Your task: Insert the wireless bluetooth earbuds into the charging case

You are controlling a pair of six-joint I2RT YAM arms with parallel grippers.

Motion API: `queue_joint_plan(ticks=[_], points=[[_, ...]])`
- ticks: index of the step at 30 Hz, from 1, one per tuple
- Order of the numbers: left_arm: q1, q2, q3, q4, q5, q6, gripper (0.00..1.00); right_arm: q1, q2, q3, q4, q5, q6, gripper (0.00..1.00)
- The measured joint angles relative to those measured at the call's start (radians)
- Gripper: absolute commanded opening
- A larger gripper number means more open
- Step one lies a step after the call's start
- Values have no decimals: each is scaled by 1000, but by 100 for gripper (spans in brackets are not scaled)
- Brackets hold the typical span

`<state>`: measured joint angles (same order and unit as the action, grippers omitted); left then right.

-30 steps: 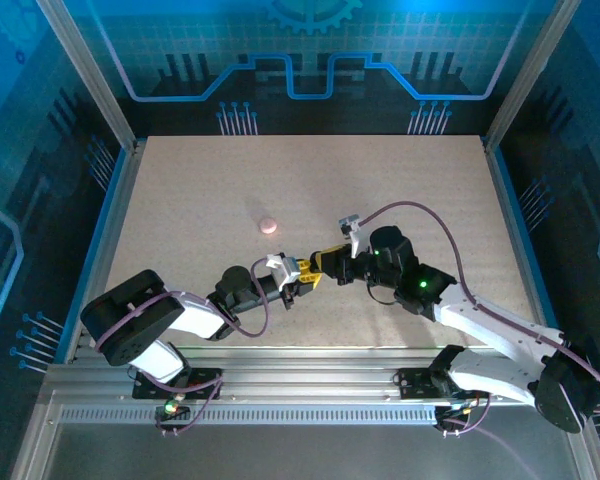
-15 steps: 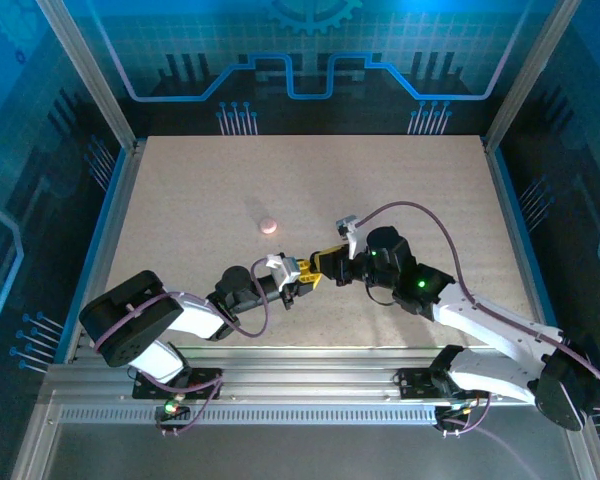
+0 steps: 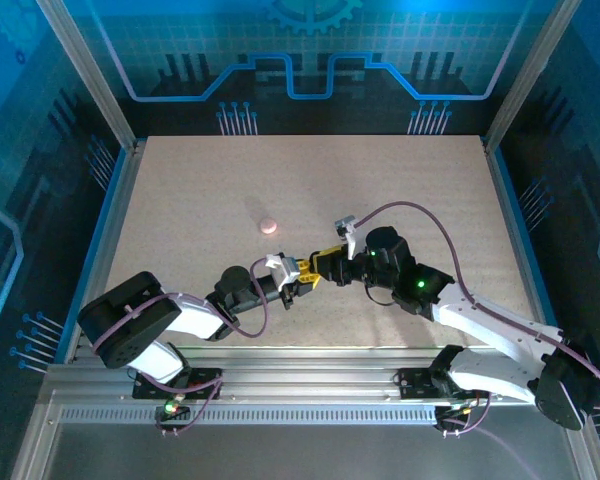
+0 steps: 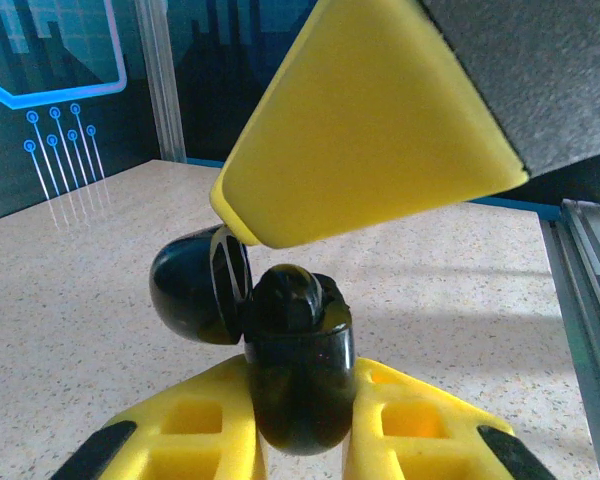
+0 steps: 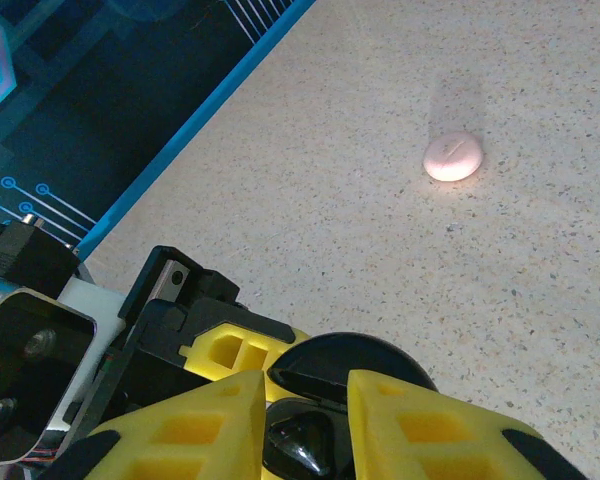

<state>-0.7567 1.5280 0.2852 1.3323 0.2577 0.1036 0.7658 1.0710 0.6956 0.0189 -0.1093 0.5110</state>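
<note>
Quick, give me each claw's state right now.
Left claw: shut on the open black charging case.
Right claw: fingers astride the black earbud over the case; grip cannot be told.

Lighting: even, bright, from overhead; blue glow on surrounding panels; counter (image 3: 400,190) pale and clearly lit; soft shadows beneath both arms; gloss highlights on black case (image 4: 298,355); near yellow fingers (image 4: 370,140) softly blurred; wrist views wide-angled.
</note>
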Motion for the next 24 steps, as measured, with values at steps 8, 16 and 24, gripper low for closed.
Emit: queue_joint_plan(ticks=[8, 16, 24], points=[[0, -13, -1, 2, 0, 0, 10, 0, -21, 0, -6, -3, 1, 36], [0, -27, -16, 20, 0, 0, 10, -43, -71, 68, -169, -4, -7, 39], [0, -37, -34, 24, -1, 3, 10, -140, -40, 233, -432, -52, -77, 39]])
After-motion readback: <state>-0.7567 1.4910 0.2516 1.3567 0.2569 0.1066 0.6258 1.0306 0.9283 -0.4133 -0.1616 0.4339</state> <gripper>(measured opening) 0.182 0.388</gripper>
